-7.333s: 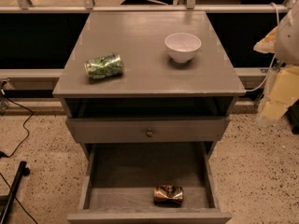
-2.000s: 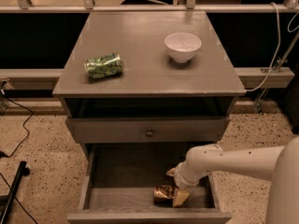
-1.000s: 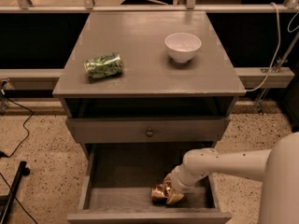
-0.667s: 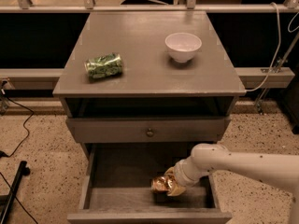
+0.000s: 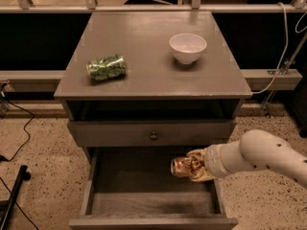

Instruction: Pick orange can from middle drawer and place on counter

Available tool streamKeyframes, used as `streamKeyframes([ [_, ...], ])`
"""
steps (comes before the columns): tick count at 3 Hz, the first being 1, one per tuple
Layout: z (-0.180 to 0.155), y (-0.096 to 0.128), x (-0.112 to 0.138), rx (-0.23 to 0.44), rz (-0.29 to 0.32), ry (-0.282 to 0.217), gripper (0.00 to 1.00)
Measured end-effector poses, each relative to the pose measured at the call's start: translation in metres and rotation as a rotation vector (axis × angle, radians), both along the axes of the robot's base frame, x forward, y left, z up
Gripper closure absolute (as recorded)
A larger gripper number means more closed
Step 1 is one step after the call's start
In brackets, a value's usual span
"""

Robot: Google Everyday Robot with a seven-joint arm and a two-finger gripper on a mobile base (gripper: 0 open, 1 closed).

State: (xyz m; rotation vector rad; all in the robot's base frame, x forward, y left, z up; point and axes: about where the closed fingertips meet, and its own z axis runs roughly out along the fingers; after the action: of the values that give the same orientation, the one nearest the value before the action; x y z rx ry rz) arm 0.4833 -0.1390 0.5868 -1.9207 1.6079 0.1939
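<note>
1. Over the open middle drawer point(image 5: 94, 190), clear of its plank floor: the orange can point(image 5: 178, 167), turned on its side and clamped at its right end by the gripper point(image 5: 193, 166).
2. Clenched firmly on the can's dented body (cream fingers, reaching in from the right on a pale arm point(image 5: 261, 152)).
3. Just above, shut: a grey drawer front point(image 5: 110, 134) with a small round knob.
4. On the counter point(image 5: 144, 32): a green can point(image 5: 106, 67) lying on its side at left, a white bowl point(image 5: 187, 47) upright at right, well apart.
5. Print on both cans too small to read; only copper sheen on one, mottled green pattern on the other.
6. Compared with 0.7 s ago: orange can higher and slightly further right, no longer down by the drawer floor.
7. Compared with 7.3 s ago: then lying loose near the drawer's front edge, arm off beside the cabinet; green can and bowl unmoved since.
</note>
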Motion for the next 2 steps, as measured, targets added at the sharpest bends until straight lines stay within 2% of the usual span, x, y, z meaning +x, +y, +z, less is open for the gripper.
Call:
streamKeyframes([
  [1, 0.074, -0.012, 0.011, -0.063, 0.007, -0.113, 1.00],
  [2, 0.153, -0.008, 0.028, -0.161, 0.044, -0.228, 1.00],
])
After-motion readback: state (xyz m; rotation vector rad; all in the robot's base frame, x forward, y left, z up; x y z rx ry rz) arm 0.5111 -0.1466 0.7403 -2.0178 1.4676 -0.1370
